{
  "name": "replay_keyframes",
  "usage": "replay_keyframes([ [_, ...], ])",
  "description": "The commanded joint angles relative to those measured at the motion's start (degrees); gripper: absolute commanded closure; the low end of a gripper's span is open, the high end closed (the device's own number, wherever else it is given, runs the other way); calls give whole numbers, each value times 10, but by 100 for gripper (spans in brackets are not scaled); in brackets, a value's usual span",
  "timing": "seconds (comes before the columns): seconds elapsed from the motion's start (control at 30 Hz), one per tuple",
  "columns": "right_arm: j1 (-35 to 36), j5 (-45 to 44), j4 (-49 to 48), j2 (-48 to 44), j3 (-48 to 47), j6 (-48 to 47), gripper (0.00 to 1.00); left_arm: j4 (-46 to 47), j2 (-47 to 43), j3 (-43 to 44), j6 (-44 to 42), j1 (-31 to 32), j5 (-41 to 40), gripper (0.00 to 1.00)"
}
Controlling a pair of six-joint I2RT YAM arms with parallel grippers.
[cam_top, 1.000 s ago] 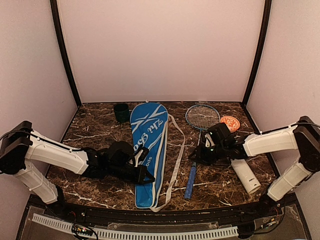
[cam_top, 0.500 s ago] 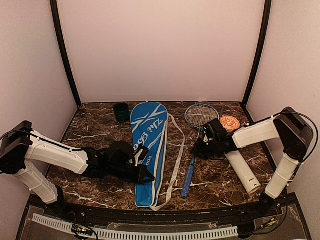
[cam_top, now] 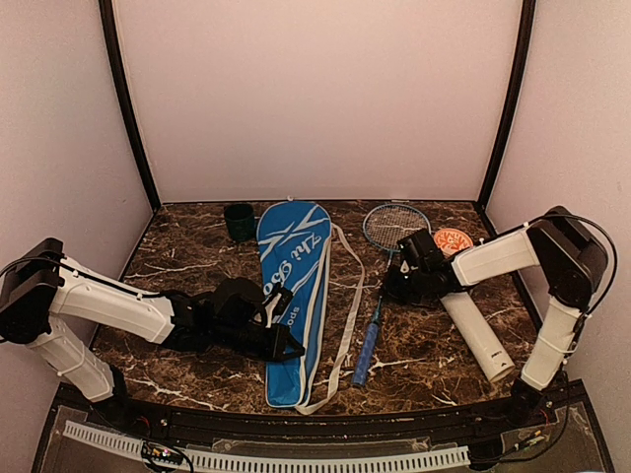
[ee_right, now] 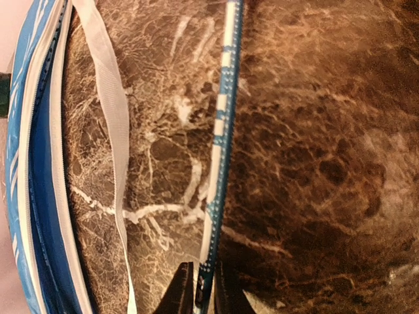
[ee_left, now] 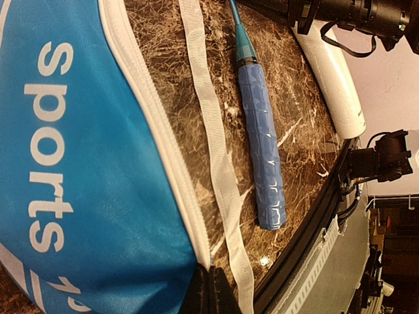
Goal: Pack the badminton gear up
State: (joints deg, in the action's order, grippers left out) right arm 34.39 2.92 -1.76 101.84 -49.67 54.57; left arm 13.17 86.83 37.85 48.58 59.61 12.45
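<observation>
On veined brown marble (cam_top: 187, 246), slim racket (cam_top: 367, 350) flanks smooth blue bag (cam_top: 291, 286).

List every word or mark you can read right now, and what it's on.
"sports": white letters on the blue racket bag.
"1" below it, rest cut off by the picture edge.
Script lettering further up the bag: too stylised to read.
Small dark mark on the white tube: too small.
</observation>
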Motion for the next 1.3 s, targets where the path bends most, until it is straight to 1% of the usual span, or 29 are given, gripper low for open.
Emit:
replay_keyframes([
  [0.0, -6, -6, 36, 56, -13, -34, 96, -3, -10, 7, -8, -3, -14, 100],
  [0.03, -6, 1, 34, 60, -14, -42, 100, -5, -10, 8, -8, -3, -15, 100],
  [0.17, -5, 21, 15, 42, -2, -60, 100, -14, -12, 9, -9, -3, -21, 100],
  [0.3, -5, 21, 20, 9, 0, -79, 100, -40, -18, 18, -15, -4, -38, 100],
  [0.47, -4, 42, 25, -41, 2, -91, 100, -111, -21, 63, -53, -10, -63, 84],
  [0.5, -4, 46, 28, -53, 2, -91, 100, -129, -20, 75, -65, -11, -69, 78],
  [0.63, 2, 61, 46, -100, 10, -97, 100, -191, -8, 123, -108, -15, -105, 62],
  [0.7, 6, 65, 60, -134, 16, -100, 100, -220, 9, 152, -127, -19, -129, 55],
  [0.8, 12, 68, 81, -172, 30, -103, 100, -291, 53, 214, -156, -35, -163, 52],
  [0.87, 15, 73, 98, -193, 39, -106, 100, -350, 94, 282, -178, -38, -192, 50],
  [0.93, 20, 76, 113, -213, 48, -107, 100, -391, 131, 329, -196, -38, -206, 49],
  [1.03, 30, 85, 128, -243, 67, -107, 100, -419, 170, 374, -208, -37, -206, 45],
  [1.13, 40, 88, 146, -271, 83, -108, 100, -436, 196, 401, -213, -34, -227, 42],
  [1.27, 48, 91, 155, -306, 110, -97, 100, -481, 241, 449, -210, -22, -255, 40],
])
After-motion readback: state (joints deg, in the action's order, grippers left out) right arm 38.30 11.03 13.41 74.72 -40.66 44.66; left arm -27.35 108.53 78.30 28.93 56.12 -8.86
